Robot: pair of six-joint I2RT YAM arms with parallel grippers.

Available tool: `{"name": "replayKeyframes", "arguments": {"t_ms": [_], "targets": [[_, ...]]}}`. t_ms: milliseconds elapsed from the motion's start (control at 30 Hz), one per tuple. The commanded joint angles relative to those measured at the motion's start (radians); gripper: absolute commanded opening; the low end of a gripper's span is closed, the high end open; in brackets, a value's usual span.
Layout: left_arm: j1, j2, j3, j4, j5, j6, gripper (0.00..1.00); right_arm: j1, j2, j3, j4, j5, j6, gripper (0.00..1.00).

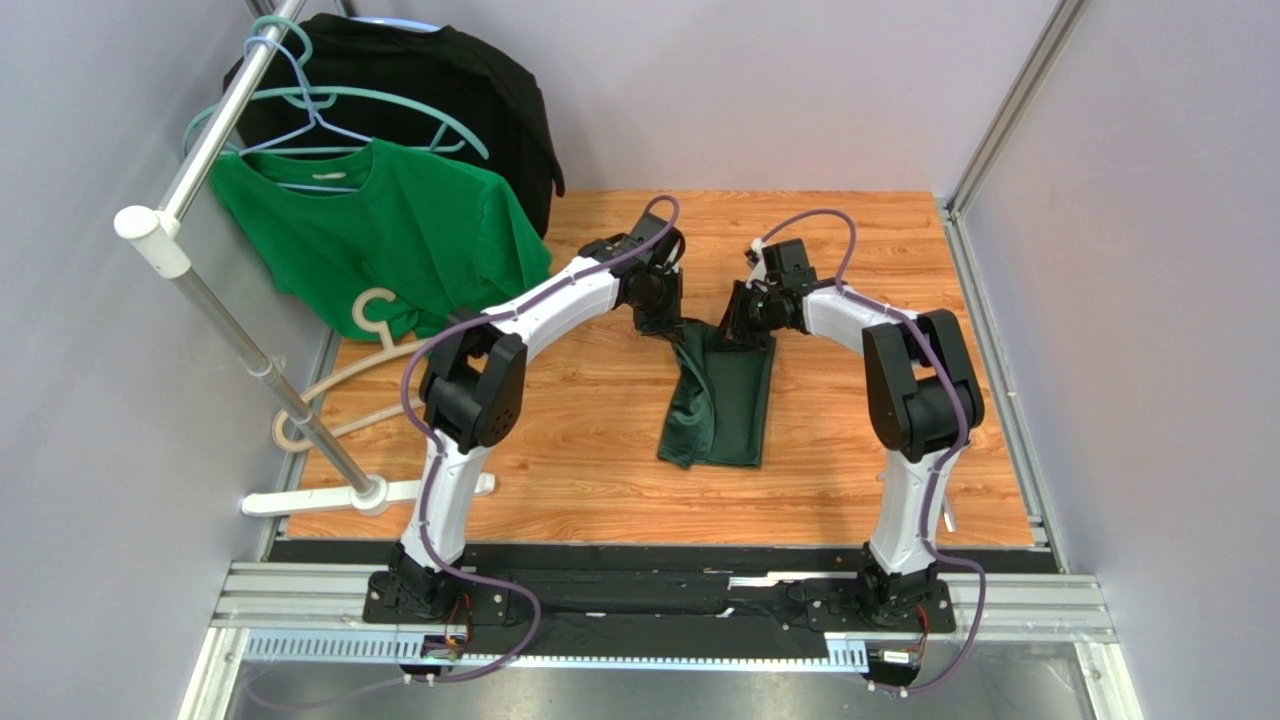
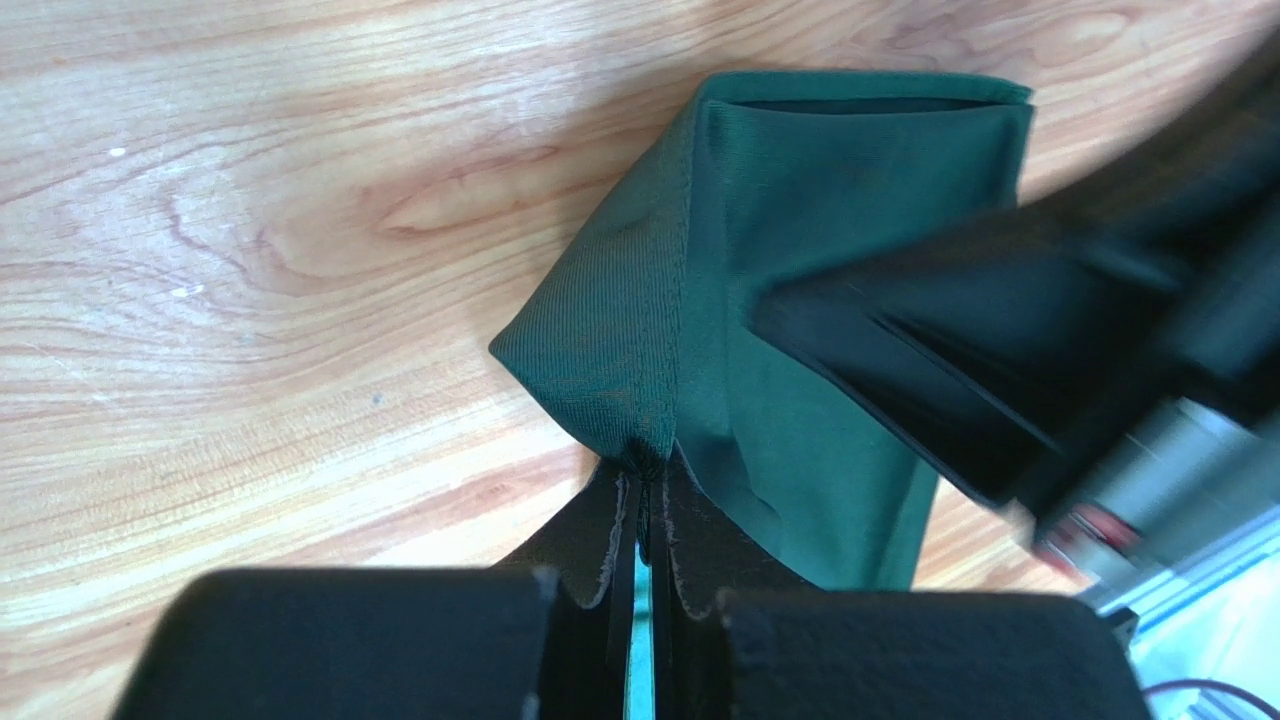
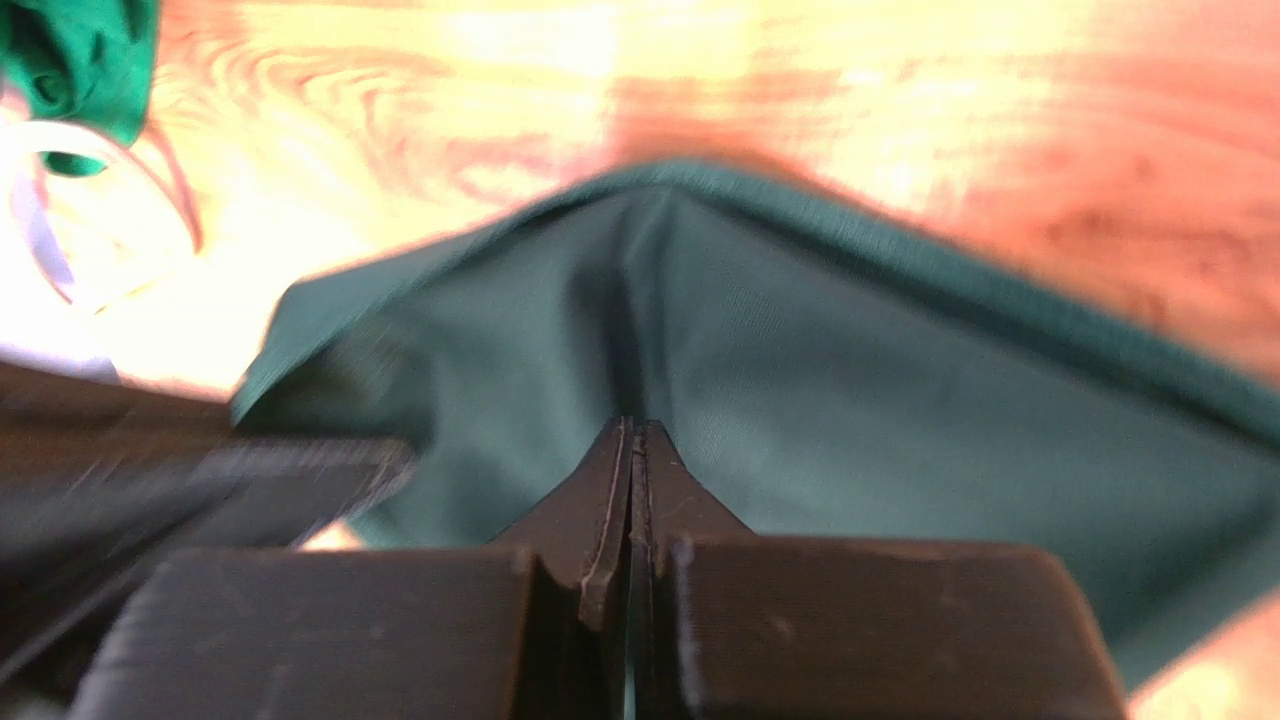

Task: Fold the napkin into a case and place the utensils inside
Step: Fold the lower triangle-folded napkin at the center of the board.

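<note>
The dark forest-green napkin (image 1: 720, 398) hangs and lies in a narrow folded strip at the middle of the wooden table. My left gripper (image 1: 657, 315) is shut on its far left corner; the left wrist view shows the cloth (image 2: 781, 255) pinched at my fingertips (image 2: 649, 468) and lifted off the wood. My right gripper (image 1: 747, 323) is shut at the middle of the napkin's far part; the right wrist view shows the cloth (image 3: 842, 360) spread beyond my closed gripper (image 3: 634, 438). A utensil's handle is in view beside my right arm.
A brighter green T-shirt (image 1: 361, 225) and a black garment (image 1: 436, 90) hang on a rack (image 1: 196, 255) at the far left. A loose hanger lies on the table's left side. Grey walls enclose the table (image 1: 842, 450).
</note>
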Motion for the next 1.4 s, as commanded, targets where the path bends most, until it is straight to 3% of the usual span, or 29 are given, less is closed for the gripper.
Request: {"name": "replayKeyframes", "arguments": {"t_ms": [0, 467, 633, 1067, 1367], "targets": [[-0.007, -0.022, 0.077, -0.037, 0.035, 0.029, 0.00, 0.012, 0.038, 0.084, 0.013, -0.011, -0.020, 0.00], [-0.018, 0.068, 0.181, -0.025, 0.082, 0.018, 0.00, 0.016, 0.199, 0.218, 0.120, -0.260, 0.130, 0.00], [-0.018, 0.136, 0.233, 0.002, 0.099, 0.033, 0.00, 0.012, 0.227, 0.253, 0.085, -0.335, 0.098, 0.00], [-0.024, 0.197, 0.272, 0.051, 0.046, -0.033, 0.00, -0.056, 0.081, 0.167, -0.119, -0.070, -0.002, 0.00], [-0.032, 0.213, 0.253, 0.120, -0.028, -0.105, 0.04, -0.065, 0.031, 0.086, -0.125, 0.004, 0.010, 0.00]]}}
